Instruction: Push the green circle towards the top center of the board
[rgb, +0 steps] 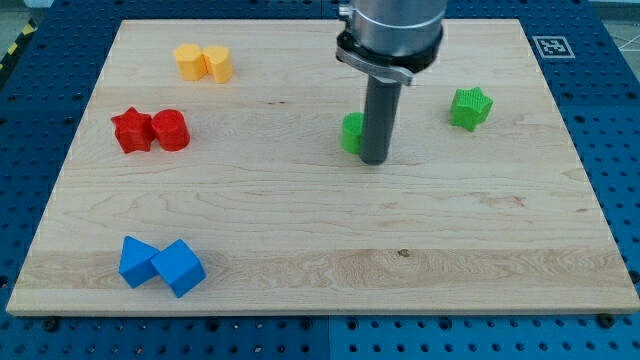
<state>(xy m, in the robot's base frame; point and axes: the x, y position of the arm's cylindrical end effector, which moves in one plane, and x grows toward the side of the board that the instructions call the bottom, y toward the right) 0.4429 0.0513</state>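
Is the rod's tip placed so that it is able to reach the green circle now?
Probably yes: my tip stands right against the green circle, at its right side in the view, with nothing between them.

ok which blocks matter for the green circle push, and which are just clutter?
In play:
- green circle, partly hidden behind the rod
- my tip, against the circle's right side in the view

Lying about:
- green star
- two yellow blocks
- red star and red cylinder
- two blue blocks

arm: grey metal cylinder | collar: silver ring | my tip (375, 160): dark rod
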